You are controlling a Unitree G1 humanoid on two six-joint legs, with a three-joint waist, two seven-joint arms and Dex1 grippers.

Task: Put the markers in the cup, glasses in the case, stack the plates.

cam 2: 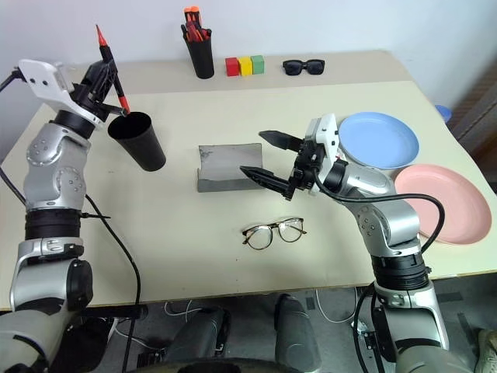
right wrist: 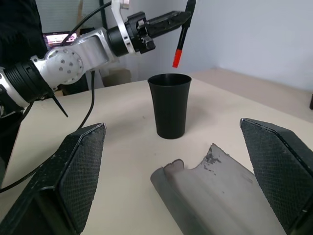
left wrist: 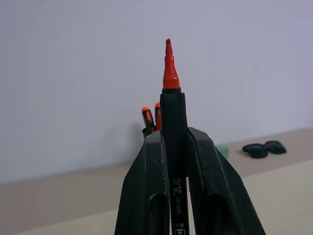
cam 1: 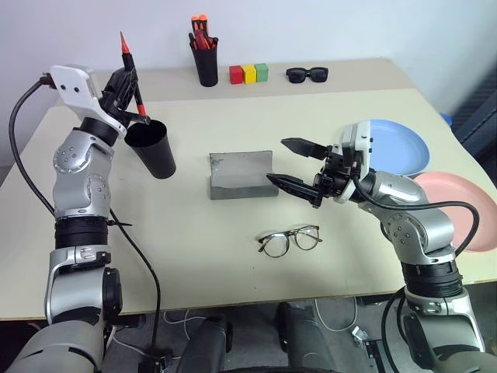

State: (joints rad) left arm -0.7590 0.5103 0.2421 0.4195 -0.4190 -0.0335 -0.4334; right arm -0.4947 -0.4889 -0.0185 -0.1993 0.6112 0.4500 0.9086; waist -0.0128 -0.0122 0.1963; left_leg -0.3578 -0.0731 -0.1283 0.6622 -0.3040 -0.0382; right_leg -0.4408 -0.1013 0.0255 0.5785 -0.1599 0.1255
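My left gripper [cam 1: 124,87] is shut on a red-orange marker [cam 1: 132,74] with a black middle. The marker stands steeply, and its lower red end hangs just over the rim of the black cup [cam 1: 152,148] at the table's left. In the right wrist view that red end [right wrist: 178,58] is a little above the cup [right wrist: 169,105]. The grey case [cam 1: 241,175] lies open at mid-table. The round-lensed glasses [cam 1: 290,239] lie nearer the front edge. My right gripper [cam 1: 276,161] hovers open beside the case, holding nothing. A light blue plate [cam 1: 400,144] and a pink plate [cam 1: 466,206] lie side by side at the right.
At the back stand a tall black pen pot [cam 1: 206,62] with orange-capped pens, three coloured blocks [cam 1: 248,74] and black sunglasses [cam 1: 307,74]. The pink plate reaches the table's right edge.
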